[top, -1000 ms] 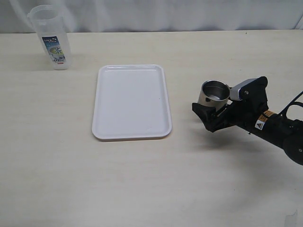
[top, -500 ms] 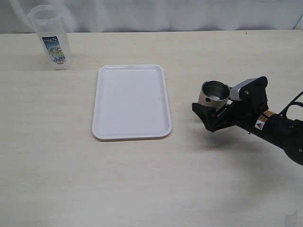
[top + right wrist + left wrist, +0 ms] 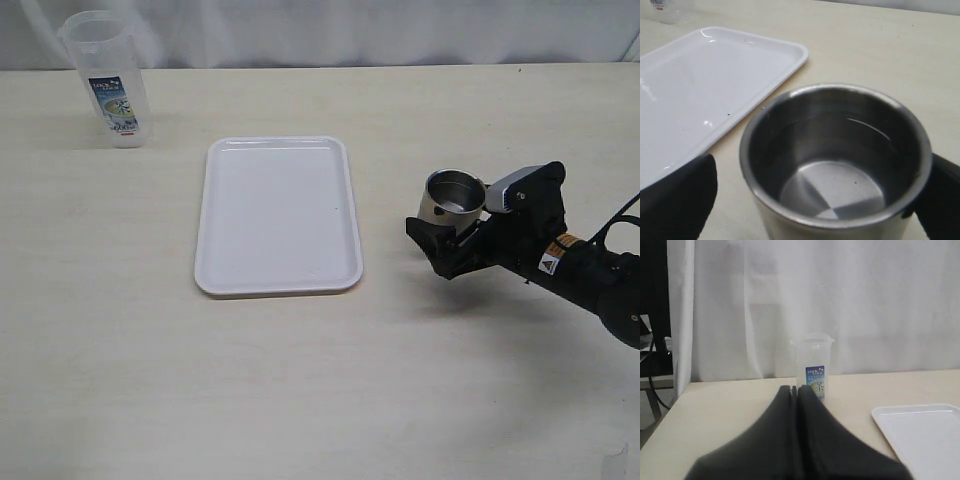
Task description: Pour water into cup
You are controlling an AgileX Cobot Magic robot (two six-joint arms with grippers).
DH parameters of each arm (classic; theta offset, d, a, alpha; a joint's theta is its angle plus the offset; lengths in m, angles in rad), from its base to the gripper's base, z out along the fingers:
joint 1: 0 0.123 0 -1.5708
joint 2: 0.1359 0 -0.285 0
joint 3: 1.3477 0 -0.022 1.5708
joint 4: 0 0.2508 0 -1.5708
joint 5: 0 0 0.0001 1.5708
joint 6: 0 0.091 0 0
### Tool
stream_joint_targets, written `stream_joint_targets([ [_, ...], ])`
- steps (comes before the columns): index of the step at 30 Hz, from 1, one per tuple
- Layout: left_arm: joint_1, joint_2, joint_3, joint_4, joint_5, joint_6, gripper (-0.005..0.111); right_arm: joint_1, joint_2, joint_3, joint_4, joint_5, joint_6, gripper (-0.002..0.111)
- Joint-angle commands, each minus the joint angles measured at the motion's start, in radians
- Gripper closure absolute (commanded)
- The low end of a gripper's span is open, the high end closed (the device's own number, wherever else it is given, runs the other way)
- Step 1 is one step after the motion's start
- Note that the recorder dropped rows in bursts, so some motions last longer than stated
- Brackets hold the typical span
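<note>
Beige tabletop, white curtain behind: the steel cup (image 3: 450,196) stands right of the white tray (image 3: 278,215), between the spread fingers of the right gripper (image 3: 452,230); contact cannot be judged. Outside the exterior view, the left gripper (image 3: 794,390) has its fingers pressed together, hiding the base of the clear jug (image 3: 812,357).

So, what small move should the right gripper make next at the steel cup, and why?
Probably close the right gripper on the small brushed-steel cylindrical cup: its black fingers stand open on either side of the upright cup, which rests on the table, off the white rectangular tray.
</note>
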Motion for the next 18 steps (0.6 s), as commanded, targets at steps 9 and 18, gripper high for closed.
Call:
stream_joint_targets([
  [9, 0.001, -0.004, 0.008, 0.091, 0.151, 0.002, 0.107, -0.003, 0.001, -0.002, -0.007, -0.010, -0.001, 0.015],
  [18, 0.001, -0.004, 0.008, 0.085, 0.230, 0.002, 0.107, -0.003, 0.001, -0.002, -0.007, -0.010, -0.001, 0.015],
])
